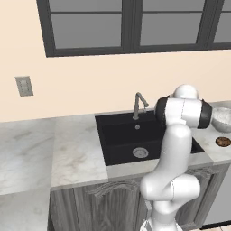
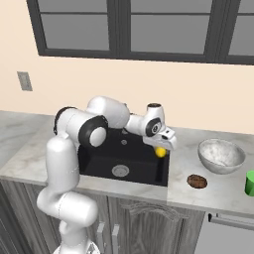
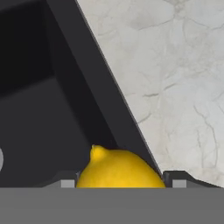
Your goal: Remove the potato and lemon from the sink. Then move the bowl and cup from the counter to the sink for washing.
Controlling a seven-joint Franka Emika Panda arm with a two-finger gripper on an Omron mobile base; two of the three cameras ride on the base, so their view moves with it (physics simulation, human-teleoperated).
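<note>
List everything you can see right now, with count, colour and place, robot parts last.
lemon: one, bright yellow, between the gripper's fingers above the sink's right edge
potato: one, dark brown, on the counter right of the sink
bowl: one, marbled whitish-grey, on the counter right of the potato
cup: one, bright green, at the counter's far right, cut by the frame edge
sink: one, black, set in the counter; grey drain in its floor
faucet: one, grey, behind the sink
counter: one, pale marble
wall plate: one, grey, left wall
window: dark-framed, above the sink
gripper: one, closed on the lemon
</note>
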